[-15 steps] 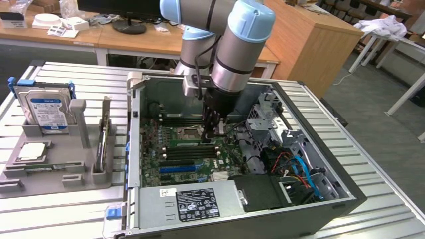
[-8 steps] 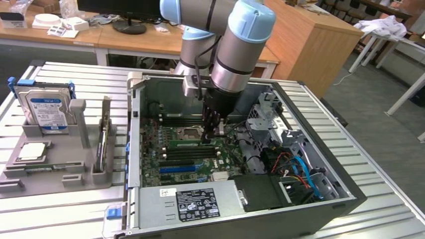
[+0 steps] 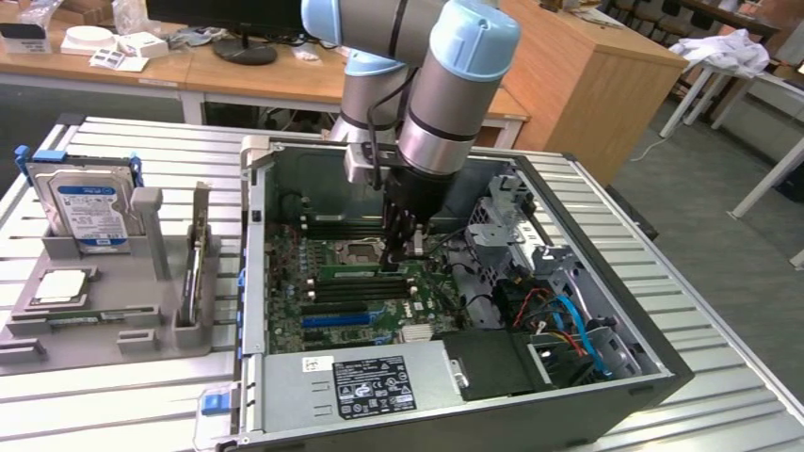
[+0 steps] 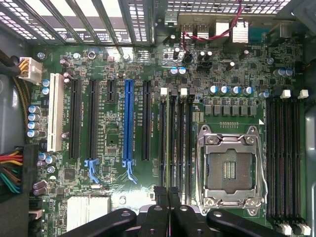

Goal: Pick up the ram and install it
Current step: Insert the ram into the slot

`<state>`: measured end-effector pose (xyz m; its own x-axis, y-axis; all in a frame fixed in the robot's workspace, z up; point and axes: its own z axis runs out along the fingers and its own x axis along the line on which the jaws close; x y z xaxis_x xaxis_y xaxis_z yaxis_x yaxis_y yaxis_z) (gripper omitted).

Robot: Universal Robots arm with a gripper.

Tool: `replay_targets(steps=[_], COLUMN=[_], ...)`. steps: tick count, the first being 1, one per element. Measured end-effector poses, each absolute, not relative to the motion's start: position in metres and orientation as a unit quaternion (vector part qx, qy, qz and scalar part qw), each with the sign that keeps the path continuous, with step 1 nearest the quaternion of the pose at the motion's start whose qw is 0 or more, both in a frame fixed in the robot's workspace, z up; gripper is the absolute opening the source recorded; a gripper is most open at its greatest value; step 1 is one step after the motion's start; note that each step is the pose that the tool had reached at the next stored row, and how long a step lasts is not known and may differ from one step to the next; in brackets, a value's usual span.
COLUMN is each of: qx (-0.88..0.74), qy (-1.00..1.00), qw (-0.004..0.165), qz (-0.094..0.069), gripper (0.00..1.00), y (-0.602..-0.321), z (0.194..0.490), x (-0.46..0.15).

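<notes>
The robot arm reaches straight down into the open computer box, because the green board lies flat at the bottom of it. The gripper hangs low, right over the long black slots next to the square silver chip holder. Its two fingers are pressed together, with no gap between them.

The ram looks like a thin, light green stick standing on its edge in one of those slots. The fingertips are at one end of it. I think the fingers are shut like this so they can push down on the thin top edge, but I cannot tell if they pinch the stick or only press on it. I also cannot tell if the stick is all the way in.

On the exterior view's left, a hard drive stands in a grey rack, well apart from the box, where parts wait.
</notes>
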<state>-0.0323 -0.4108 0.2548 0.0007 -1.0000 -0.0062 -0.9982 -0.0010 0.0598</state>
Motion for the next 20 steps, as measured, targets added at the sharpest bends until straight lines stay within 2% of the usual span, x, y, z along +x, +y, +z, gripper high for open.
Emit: replay_targets(steps=[20], qx=[0.707], qy=[-0.706], qw=[0.016], qz=[-0.02], gripper=[0.12], y=[-0.4111], z=[0.2509], x=[-0.0329])
